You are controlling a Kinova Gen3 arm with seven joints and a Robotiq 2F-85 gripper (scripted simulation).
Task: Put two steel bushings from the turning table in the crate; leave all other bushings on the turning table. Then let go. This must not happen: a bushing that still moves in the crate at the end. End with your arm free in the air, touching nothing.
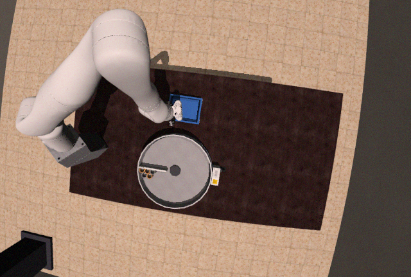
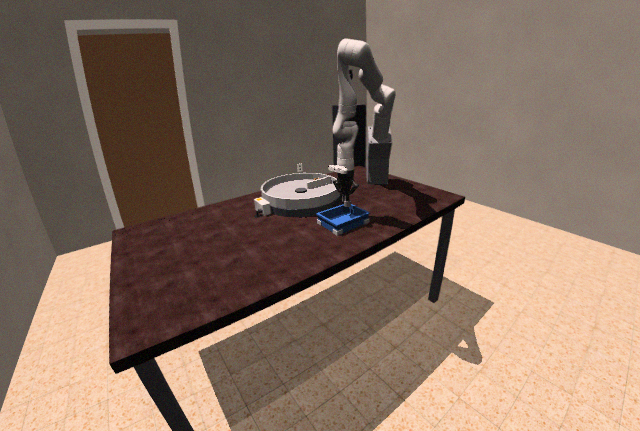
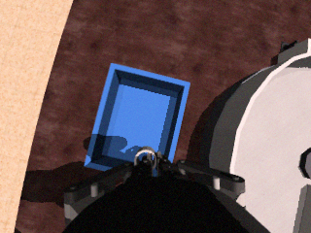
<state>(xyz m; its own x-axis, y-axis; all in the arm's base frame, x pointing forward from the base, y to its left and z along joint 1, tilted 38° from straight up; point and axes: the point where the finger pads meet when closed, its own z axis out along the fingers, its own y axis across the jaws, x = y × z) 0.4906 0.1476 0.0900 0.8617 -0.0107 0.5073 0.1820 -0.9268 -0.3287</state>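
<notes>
Clamping a steel bushing seen only by wrist view, the tool hangs over the crate.

Arm reaching down over blue crate beside turning table

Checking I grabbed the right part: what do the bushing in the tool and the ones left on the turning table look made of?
The bushing held in the tool looks like steel: a pale grey, shiny ring. The bushings left on the turning table show orange rims, perhaps brass or copper; they are too small to be sure.
</notes>
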